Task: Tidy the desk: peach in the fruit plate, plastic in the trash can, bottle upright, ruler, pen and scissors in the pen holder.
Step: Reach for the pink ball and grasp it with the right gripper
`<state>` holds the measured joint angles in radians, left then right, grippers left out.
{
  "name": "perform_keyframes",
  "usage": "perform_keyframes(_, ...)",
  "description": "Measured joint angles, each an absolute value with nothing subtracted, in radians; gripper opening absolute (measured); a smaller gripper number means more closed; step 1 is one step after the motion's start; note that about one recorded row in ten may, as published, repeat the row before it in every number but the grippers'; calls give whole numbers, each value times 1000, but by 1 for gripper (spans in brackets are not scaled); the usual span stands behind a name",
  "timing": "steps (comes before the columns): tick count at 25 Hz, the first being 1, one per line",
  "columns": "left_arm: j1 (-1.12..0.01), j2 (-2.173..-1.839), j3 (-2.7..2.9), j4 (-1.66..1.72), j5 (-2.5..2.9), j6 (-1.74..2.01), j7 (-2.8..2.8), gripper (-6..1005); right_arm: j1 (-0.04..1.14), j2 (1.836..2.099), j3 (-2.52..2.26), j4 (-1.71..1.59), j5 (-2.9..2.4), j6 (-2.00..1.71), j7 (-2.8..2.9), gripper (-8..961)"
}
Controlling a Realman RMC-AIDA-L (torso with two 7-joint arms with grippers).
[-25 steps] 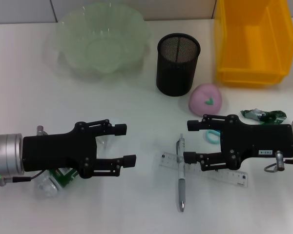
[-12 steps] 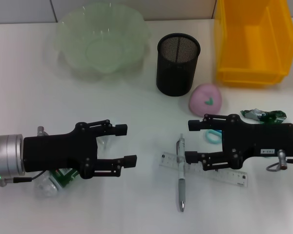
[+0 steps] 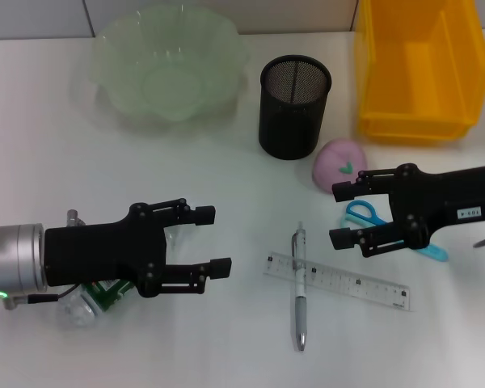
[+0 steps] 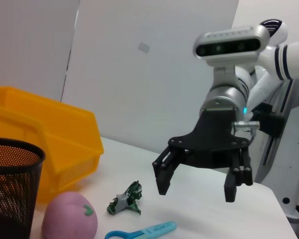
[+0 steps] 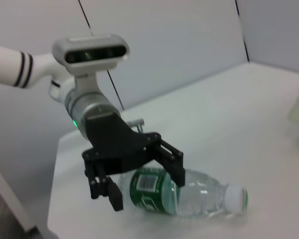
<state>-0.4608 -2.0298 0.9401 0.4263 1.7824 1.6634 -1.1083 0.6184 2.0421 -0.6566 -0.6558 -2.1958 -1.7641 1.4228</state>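
1. Illumination: bright, even, delivered from overhead.
2. Shadows: soft and short, cast on the white worktop (image 3: 226,186).
3. Focus: the right wrist view is rendered slightly soft throughout.

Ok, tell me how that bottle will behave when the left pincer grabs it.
The bottle lies on its side under the open left pincer, so a nudge would probably roll it. It looks empty and clear, so likely light, with thin walls that may dent under a squeeze. The smooth plastic could slip; the label band seems the safer grip.
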Motion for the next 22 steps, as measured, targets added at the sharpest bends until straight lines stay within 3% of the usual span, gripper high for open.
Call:
perform_keyframes(10, -455, -2043, 940, 423, 1776, 1654, -1060, 815, 697, 2042, -796, -889, -2309, -1732, 1707, 815)
perform_keyframes(22, -454, -2054, 927, 424, 1772, 1633, -1061, 816, 828, 2049, -936, -934, -2503, -1559, 1946, 815)
